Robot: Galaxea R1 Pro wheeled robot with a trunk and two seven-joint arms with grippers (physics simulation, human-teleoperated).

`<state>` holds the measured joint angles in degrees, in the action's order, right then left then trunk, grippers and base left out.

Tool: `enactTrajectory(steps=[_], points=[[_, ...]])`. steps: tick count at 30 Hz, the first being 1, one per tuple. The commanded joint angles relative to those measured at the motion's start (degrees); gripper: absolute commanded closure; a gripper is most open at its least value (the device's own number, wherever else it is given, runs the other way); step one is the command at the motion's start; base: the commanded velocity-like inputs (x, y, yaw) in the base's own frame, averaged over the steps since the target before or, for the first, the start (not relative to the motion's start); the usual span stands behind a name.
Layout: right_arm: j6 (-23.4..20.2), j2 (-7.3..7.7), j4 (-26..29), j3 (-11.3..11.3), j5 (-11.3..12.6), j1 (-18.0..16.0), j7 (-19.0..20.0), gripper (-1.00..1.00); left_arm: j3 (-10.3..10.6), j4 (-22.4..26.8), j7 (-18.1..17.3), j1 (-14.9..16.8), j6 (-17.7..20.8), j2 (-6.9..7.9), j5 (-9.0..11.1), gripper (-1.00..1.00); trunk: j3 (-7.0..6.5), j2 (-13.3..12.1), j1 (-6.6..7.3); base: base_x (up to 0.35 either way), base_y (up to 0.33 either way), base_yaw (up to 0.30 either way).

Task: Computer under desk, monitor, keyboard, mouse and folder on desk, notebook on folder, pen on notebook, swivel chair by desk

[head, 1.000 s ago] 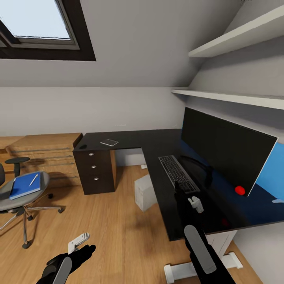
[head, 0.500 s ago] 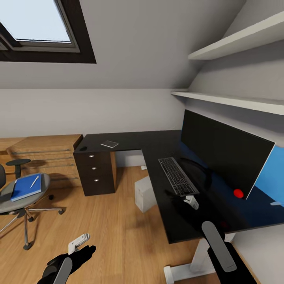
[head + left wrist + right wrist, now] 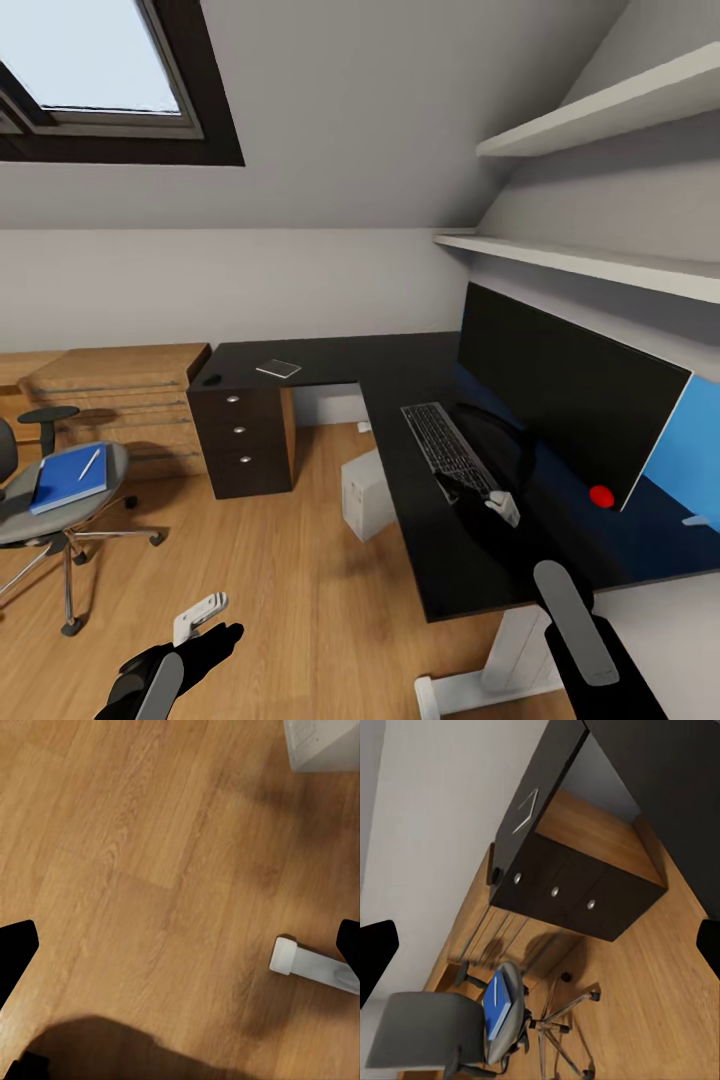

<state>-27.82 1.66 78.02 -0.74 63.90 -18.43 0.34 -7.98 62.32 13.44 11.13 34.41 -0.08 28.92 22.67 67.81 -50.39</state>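
Monitor (image 3: 570,400) and keyboard (image 3: 450,450) on black worktop (image 3: 340,358), notebook (image 3: 278,368) and mouse (image 3: 212,379) at its far end, computer (image 3: 367,492) below; folder (image 3: 70,478) with pen (image 3: 89,462) on chair (image 3: 60,500); right fingers (image 3: 497,497) over keyboard's near end, left fingers (image 3: 200,612) low over floor (image 3: 150,870), both spread

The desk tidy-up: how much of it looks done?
Done: monitor and keyboard sit side by side on the desk; computer is under it. In hand: the right gripper is by the keyboard's near end. Left: folder and pen lie on the swivel chair; notebook and mouse lie at the far corner.
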Motion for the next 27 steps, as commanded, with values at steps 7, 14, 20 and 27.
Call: enactTrajectory(steps=[7,14,20,27], points=[[-0.31,0.03,-0.31,-0.19,0.26,-0.03,0.67,-1.00,-0.02,0.08,0.32,0.03,0.22,-0.01,0.63,-1.00,0.07,0.04,0.00,0.000,0.000,0.000],[-0.31,0.01,-0.32,-0.29,0.34,-0.03,0.75,-1.00,-0.02,0.08,0.28,0.03,0.22,-0.01,0.62,-1.00,0.07,0.04,0.00,0.000,0.000,0.000],[-0.31,0.01,-0.35,-0.24,0.35,-0.03,0.80,-1.00,-0.02,0.08,0.27,0.03,0.22,-0.01,0.61,-1.00,0.07,0.04,0.00,0.000,0.000,0.000],[-0.19,-0.15,-0.26,0.05,-0.15,-0.03,0.30,-1.00,-0.02,0.08,0.27,0.03,0.22,-0.01,0.61,-1.00,0.07,0.04,0.00,0.000,0.000,0.197]])
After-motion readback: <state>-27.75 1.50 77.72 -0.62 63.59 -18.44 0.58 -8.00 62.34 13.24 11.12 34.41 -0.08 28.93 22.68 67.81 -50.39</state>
